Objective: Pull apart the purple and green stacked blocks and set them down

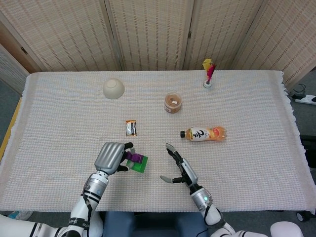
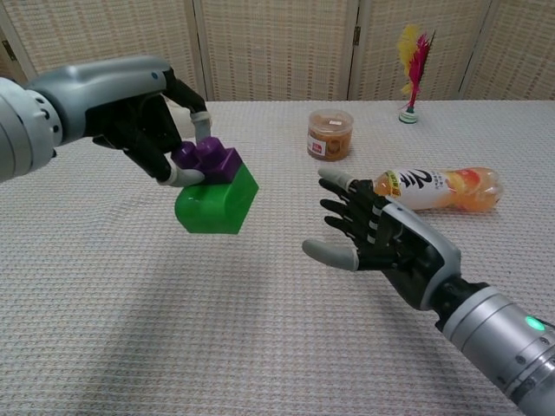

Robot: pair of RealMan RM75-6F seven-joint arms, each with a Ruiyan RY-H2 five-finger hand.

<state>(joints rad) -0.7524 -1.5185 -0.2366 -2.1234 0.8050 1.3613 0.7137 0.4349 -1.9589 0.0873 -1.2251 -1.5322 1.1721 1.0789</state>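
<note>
A small purple block (image 2: 208, 160) sits stacked on top of a larger green block (image 2: 215, 201), the two still joined as one piece. The purple block is dark, glossy and knobbly on top; the green one is bright, with rounded corners and smooth sides. The left robot hand (image 2: 143, 117) pinches the purple block between thumb and fingertips and holds the pair lifted above the surface (image 2: 130, 329), over its near left part, with a soft shadow on the cloth below. The stack is tilted, its top leaning toward the left robot hand and the green block hanging down and out to the right. The right robot hand (image 2: 377, 238) holds nothing; its fingers are spread wide apart, palm turned toward the blocks, near them but not touching. Just behind that hand lies an orange drink bottle (image 2: 438, 189) on its side, black cap pointing left. Farther back stand a small round jar (image 2: 330, 133) and a shuttlecock with yellow and red feathers (image 2: 411, 65), the latter near the far edge. In the head view, a white bowl (image 1: 113, 88) rests upside down toward the back left, and a small snack packet (image 1: 131, 127) lies just beyond the left hand. Open woven cloth stretches between the two hands and along the near edge.
</note>
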